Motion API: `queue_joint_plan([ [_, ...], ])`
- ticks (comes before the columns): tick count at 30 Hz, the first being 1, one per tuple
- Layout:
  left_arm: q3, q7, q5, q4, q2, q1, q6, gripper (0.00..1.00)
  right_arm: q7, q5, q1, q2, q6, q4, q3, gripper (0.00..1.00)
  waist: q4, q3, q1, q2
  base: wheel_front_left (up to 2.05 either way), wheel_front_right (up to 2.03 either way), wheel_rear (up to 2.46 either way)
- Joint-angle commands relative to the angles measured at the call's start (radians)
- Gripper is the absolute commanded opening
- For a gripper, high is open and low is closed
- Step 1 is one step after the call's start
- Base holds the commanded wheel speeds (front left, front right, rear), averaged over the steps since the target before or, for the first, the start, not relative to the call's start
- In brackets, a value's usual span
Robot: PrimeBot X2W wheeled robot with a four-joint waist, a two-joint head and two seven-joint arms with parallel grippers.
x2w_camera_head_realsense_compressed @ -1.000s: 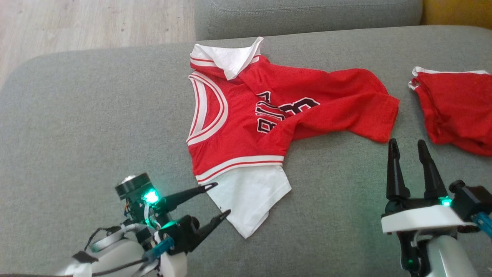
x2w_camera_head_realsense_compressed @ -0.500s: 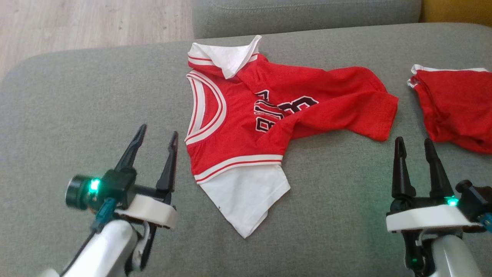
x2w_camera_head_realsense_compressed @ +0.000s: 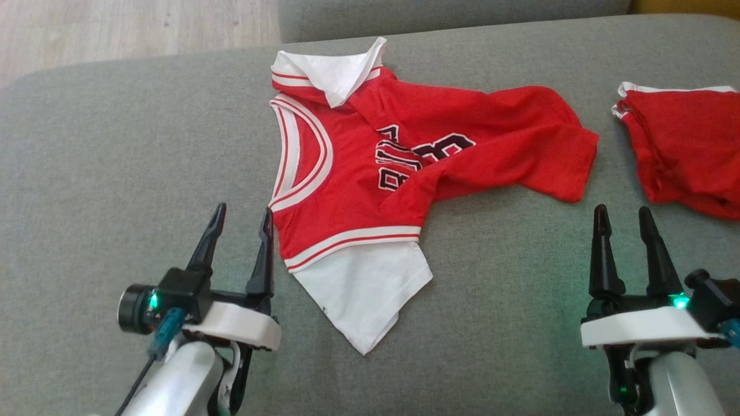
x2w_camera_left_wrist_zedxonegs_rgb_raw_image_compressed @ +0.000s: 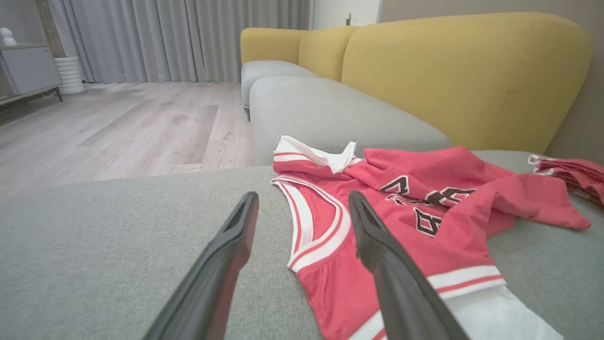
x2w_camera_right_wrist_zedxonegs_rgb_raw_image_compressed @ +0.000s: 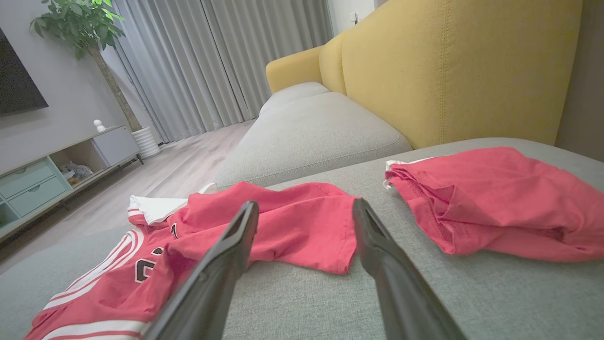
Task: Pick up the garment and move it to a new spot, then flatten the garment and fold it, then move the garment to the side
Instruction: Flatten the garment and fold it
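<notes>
standing at the left of the right wrist view, a low cabinet has 2 shut drawers and an open shelf holding a few small things (too blurred to name). beside it a leafy plant rises from a white ribbed pot, and grey curtains hang down to the wooden floor. the sofa has grey seat cushions and a yellow backrest.

on the near cushion, from the left: the left gripper hovers with its 2 dark fingers spread apart and holding nothing, just left of the garment. this red jersey, with white-and-red trim, black lettering and a white layer showing at its top and near corner, lies rumpled in the middle of the cushion, its right part twisted over. the right gripper is likewise spread wide and empty, near the garment's red right end. further right a second red cloth lies bunched, apart from the jersey.
</notes>
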Motion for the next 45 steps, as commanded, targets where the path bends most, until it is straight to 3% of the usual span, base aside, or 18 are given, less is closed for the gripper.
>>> queue_joint_plan([
  [1, 0.040, -0.012, 0.015, -0.016, 0.012, -0.051, -0.006, 1.00, -0.011, -0.008, -0.029, -0.006, -0.001, -0.034, 0.023, 1.00, -0.004, 0.005, 0.0000, 0.0000, 0.00, 0.00, 0.00],
  [4, 0.027, -0.007, 0.027, 0.019, 0.013, -0.078, -0.027, 1.00, -0.011, -0.005, -0.035, -0.006, -0.001, -0.035, 0.032, 1.00, -0.014, 0.020, 0.0000, 0.0000, 0.00, 0.00, 0.00],
  [11, -0.023, 0.190, 0.005, 0.165, 0.015, -0.197, -0.097, 1.00, -0.011, 0.008, -0.054, -0.006, -0.001, -0.036, 0.052, 1.00, -0.056, 0.074, 0.0000, 0.0000, 0.00, 0.00, 0.00],
  [21, -0.046, 0.341, -0.020, 0.315, 0.022, -0.291, -0.140, 1.00, -0.011, 0.029, -0.073, -0.006, -0.001, -0.033, 0.054, 1.00, -0.112, 0.119, 0.0000, 0.0000, 0.00, 0.00, 0.00],
  [22, -0.049, 0.345, -0.019, 0.323, 0.025, -0.297, -0.142, 0.44, -0.011, 0.030, -0.074, -0.006, -0.001, -0.033, 0.055, 1.00, -0.114, 0.120, 0.0000, 0.0000, 0.00, 0.00, 0.00],
  [23, -0.054, 0.346, -0.014, 0.328, 0.029, -0.304, -0.150, 0.00, -0.011, 0.031, -0.076, -0.006, -0.001, -0.033, 0.056, 1.00, -0.117, 0.121, 0.0000, 0.0000, 0.00, 0.00, 0.00],
  [42, -0.054, 0.230, 0.109, 0.517, 0.149, -0.670, -0.206, 0.00, -0.011, 0.038, -0.110, -0.006, -0.001, -0.033, 0.087, 1.00, -0.168, 0.152, 0.0000, 0.0000, 0.00, 0.00, 0.00],
  [43, -0.056, 0.219, 0.114, 0.532, 0.149, -0.686, -0.212, 0.27, -0.011, 0.038, -0.111, -0.006, -0.001, -0.033, 0.087, 1.00, -0.170, 0.153, 0.0000, 0.0000, 0.00, 0.00, 0.00],
  [44, -0.056, 0.212, 0.116, 0.550, 0.148, -0.700, -0.214, 1.00, -0.011, 0.037, -0.112, -0.006, -0.001, -0.033, 0.087, 1.00, -0.171, 0.153, 0.0000, 0.0000, 0.00, 0.00, 0.00],
  [45, -0.056, 0.212, 0.116, 0.550, 0.148, -0.700, -0.214, 1.00, -0.011, 0.037, -0.112, -0.006, -0.001, -0.033, 0.087, 1.00, -0.171, 0.153, 0.0000, 0.0000, 0.00, 0.00, 0.00],
])
